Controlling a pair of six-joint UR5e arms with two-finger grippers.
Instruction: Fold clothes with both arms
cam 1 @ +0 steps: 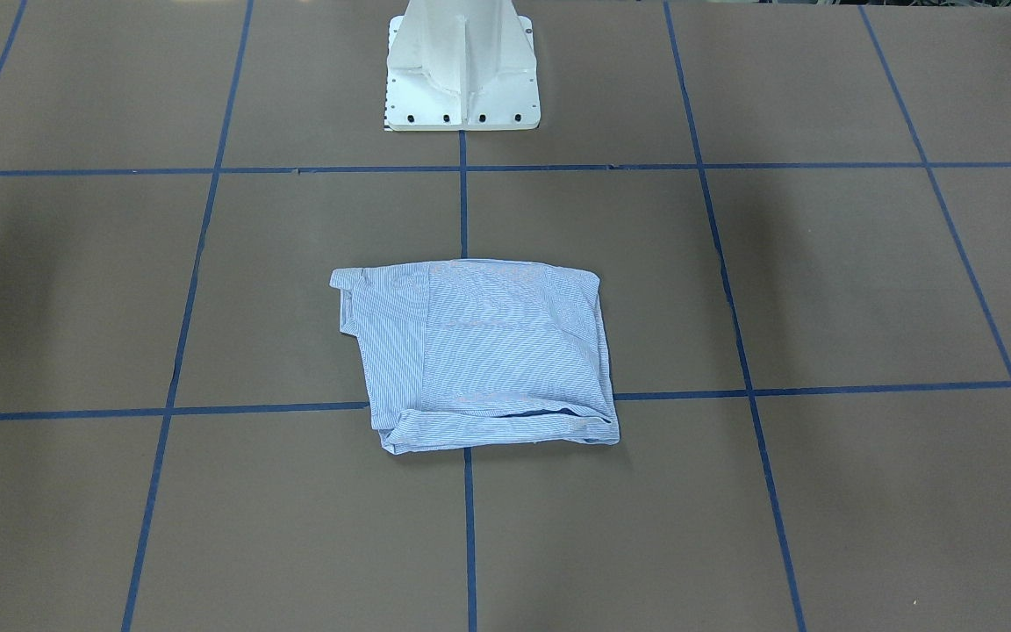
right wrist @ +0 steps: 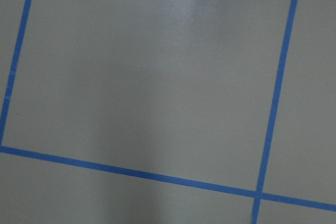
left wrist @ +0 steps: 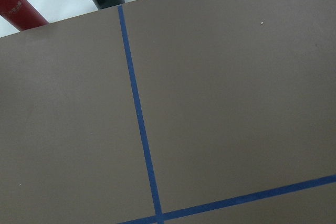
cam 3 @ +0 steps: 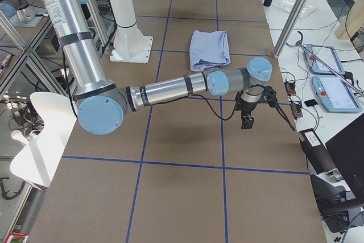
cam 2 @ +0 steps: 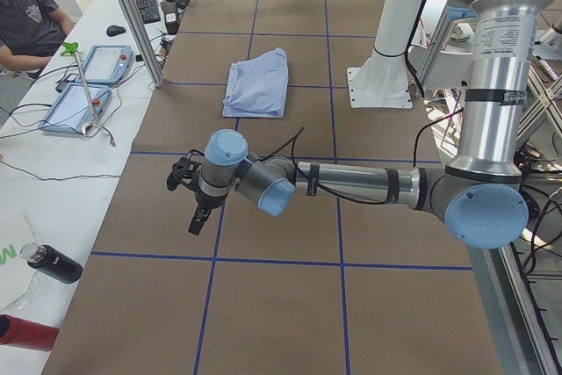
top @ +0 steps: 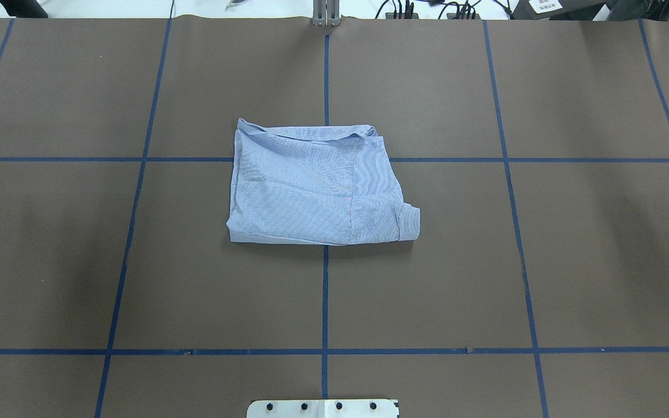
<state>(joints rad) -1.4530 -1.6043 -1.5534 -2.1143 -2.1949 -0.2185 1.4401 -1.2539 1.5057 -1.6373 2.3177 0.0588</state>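
One folded shirt (cam 1: 479, 351) on the table (cam 1: 821, 281); left fingers (cam 2: 198, 219), right fingers (cam 3: 248, 121) well away, state unclear.

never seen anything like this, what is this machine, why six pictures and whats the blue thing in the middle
It is a robot with two metal arms on a white pedestal, at a brown table marked with blue tape. Two pictures look down on the table, one from behind the robot, one facing it. Two come from the table's ends and show the left arm and the right arm stretched over bare table. Two come from wrist cameras and see mostly bare table. The blue thing is a folded striped shirt. Nothing shows in the left gripper or the right gripper.
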